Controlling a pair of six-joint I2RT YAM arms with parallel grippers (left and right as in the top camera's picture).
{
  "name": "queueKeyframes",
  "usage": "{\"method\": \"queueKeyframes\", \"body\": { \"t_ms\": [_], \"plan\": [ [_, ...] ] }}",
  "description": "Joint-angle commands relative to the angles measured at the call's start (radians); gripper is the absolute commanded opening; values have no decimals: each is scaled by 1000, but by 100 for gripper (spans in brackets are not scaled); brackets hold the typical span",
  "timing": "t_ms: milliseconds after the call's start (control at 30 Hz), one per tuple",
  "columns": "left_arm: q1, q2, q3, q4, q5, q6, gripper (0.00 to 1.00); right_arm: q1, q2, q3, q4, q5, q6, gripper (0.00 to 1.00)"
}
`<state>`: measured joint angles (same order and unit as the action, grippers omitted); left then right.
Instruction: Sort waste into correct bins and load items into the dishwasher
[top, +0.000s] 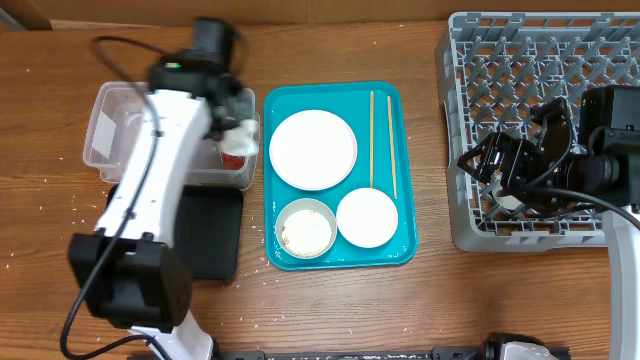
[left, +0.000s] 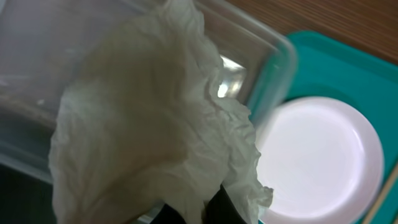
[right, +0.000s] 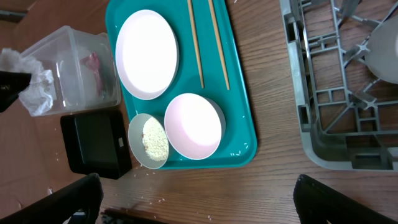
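My left gripper (top: 236, 132) is shut on a crumpled white tissue wad (left: 155, 124) and holds it over the right end of the clear tub (top: 112, 130). A red-and-silver wrapper (top: 233, 158) lies in that tub. The black tray (top: 208, 238) sits in front of it. On the teal tray (top: 335, 262) are a white plate (top: 312, 150), a bowl with rice scraps (top: 305, 229), an empty bowl (top: 367, 217) and two chopsticks (top: 372, 130). My right gripper (right: 199, 199) is open and empty above the grey dish rack (top: 530, 60). A white cup (right: 384, 53) sits in the rack.
Loose rice grains are scattered on the wooden table (right: 205, 186) in front of the teal tray and around the black tray. The dish rack fills the right side. The left arm's body reaches across the black tray and the tub.
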<state>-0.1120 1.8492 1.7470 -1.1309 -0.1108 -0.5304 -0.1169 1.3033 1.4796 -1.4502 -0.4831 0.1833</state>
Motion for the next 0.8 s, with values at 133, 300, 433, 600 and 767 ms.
{"method": "queueKeyframes", "body": {
  "t_ms": [133, 300, 433, 600, 767],
  "plan": [
    [69, 30, -9, -40, 56, 82, 59, 6, -2, 19, 4, -8, -10, 100],
    [-53, -105, -9, -142, 56, 81, 59, 6, -2, 19, 3, -8, -13, 100],
    [-222, -138, -10, -234, 51, 49, 59, 6, -2, 19, 1, -7, -25, 100],
    [-437, -124, -93, -266, 30, -69, 52, 6, -2, 19, 0, -4, -25, 100],
    [-613, -119, -249, -160, 44, -79, 52, 6, -2, 19, 0, -4, -25, 100]
  ]
}}
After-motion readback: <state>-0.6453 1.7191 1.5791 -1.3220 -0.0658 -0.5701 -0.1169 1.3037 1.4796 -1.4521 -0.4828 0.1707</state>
